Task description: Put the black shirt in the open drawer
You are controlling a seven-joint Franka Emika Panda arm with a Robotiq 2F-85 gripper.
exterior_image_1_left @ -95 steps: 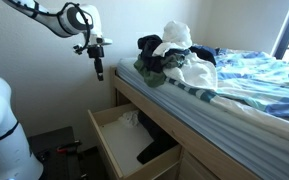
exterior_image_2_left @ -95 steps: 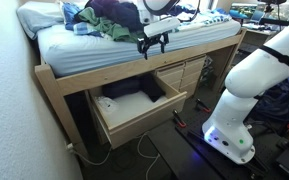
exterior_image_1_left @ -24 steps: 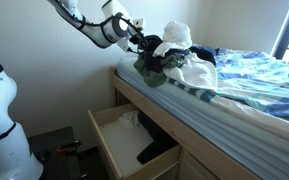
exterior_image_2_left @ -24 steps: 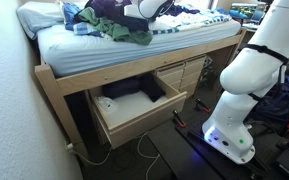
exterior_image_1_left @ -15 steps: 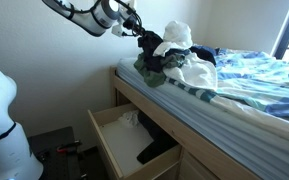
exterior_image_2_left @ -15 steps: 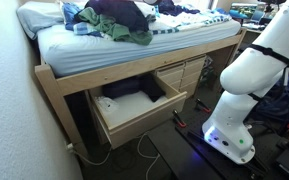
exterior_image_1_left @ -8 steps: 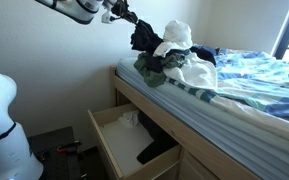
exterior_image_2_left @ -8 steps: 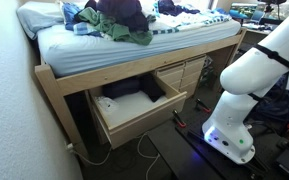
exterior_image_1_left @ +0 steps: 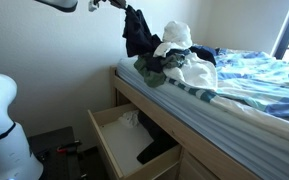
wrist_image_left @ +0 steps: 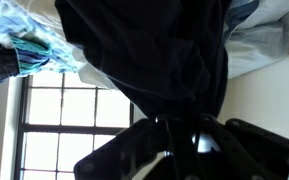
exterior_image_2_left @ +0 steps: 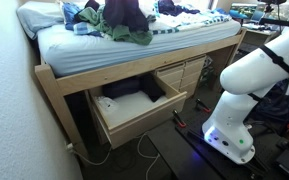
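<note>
Pinching a bunched fold of the black shirt (exterior_image_1_left: 136, 35) in the end effector (wrist_image_left: 174, 128), closed tight. Hanging limp above the clothes pile (exterior_image_1_left: 174, 58) on the bed (exterior_image_1_left: 246, 102), at 12 o'clock from the open drawer (exterior_image_1_left: 112, 135). Soft, light, floppy; probably prone to trailing and snagging, so best held high by that bunch.

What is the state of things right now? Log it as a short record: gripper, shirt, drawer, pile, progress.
gripper: gripper shut on the black shirt
black shirt: black shirt hanging from the gripper, above the bed
drawer: drawer open under the bed, with a dark item and a white item inside
clothes pile: clothes pile on the bed, beside the hanging shirt
progress: shirt not yet in the drawer
</note>
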